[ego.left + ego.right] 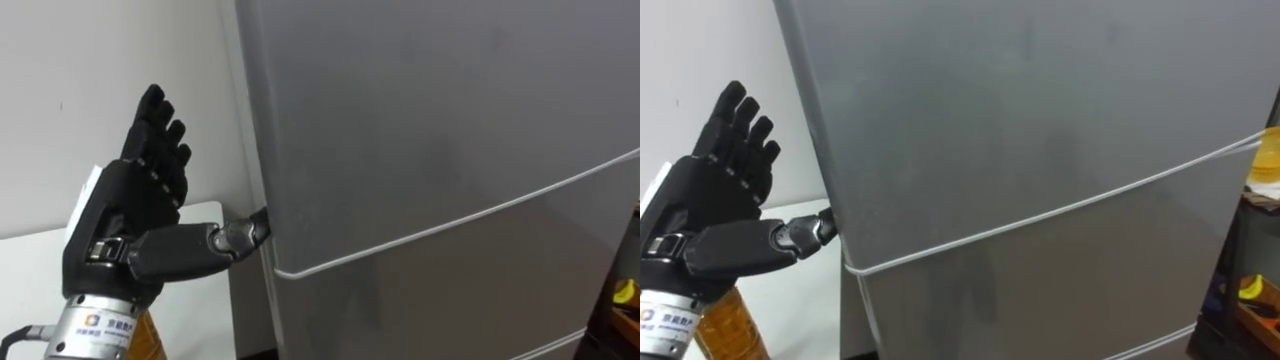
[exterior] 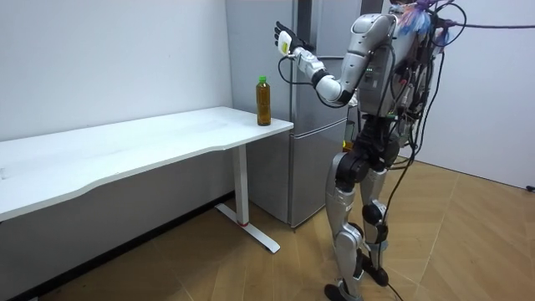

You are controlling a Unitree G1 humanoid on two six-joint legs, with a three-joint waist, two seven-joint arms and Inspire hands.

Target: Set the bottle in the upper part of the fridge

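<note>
The grey fridge (image 1: pixel 420 130) stands with both doors closed; a thin seam (image 1: pixel 450 225) parts the upper door (image 1: pixel 1020 110) from the lower one. My left hand (image 1: pixel 125 215) is raised beside the fridge's left edge, open, fingers straight up and thumb stretched out so its tip touches the upper door's edge. The bottle (image 2: pixel 263 100), amber liquid with a green cap, stands upright on the white table's (image 2: pixel 125 146) end nearest the fridge. Its amber body (image 1: pixel 730 325) peeks out below my wrist. In the room view I stand facing the fridge (image 2: pixel 313 167), left hand (image 2: pixel 284 38) lifted.
A white wall runs behind the table. A dark shelf with yellow items (image 1: pixel 625 292) sits right of the fridge. Wooden floor (image 2: pixel 468 242) lies open behind me in the room view.
</note>
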